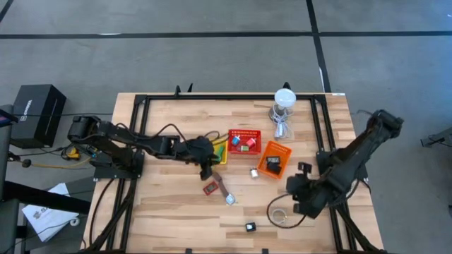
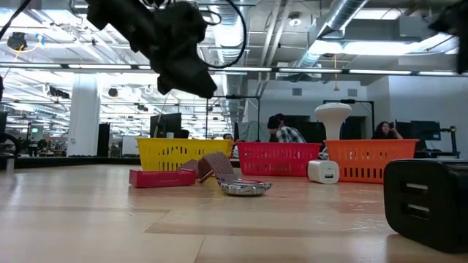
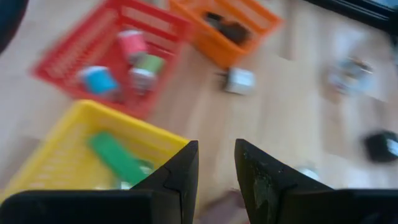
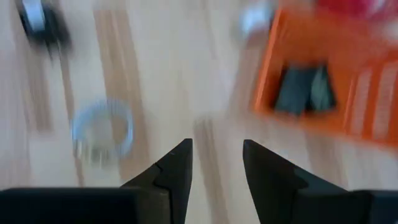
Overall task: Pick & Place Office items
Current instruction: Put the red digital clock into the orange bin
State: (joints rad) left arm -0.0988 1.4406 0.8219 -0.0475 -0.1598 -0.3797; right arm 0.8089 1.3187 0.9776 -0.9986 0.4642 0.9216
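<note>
My left gripper [image 1: 205,168] is open and empty, raised above the table beside the yellow basket [image 1: 219,152], which holds a green item [image 3: 117,158]. Just near of it lie a small red item [image 1: 210,188] and a brown strip with a silver end [image 1: 224,192]. My right gripper [image 1: 296,194] is open and empty near the table's right side, between the orange basket [image 1: 274,159] and the clear rings [image 1: 279,215]. A white cube [image 1: 253,172] and a small black item [image 1: 250,227] lie loose on the table.
The red basket [image 1: 244,141] holds several small items, and the orange basket holds a black one [image 4: 303,87]. A white-topped object with a coiled cable [image 1: 284,106] stands at the far edge. A black frame [image 1: 141,102] runs round the table. People show in the room behind.
</note>
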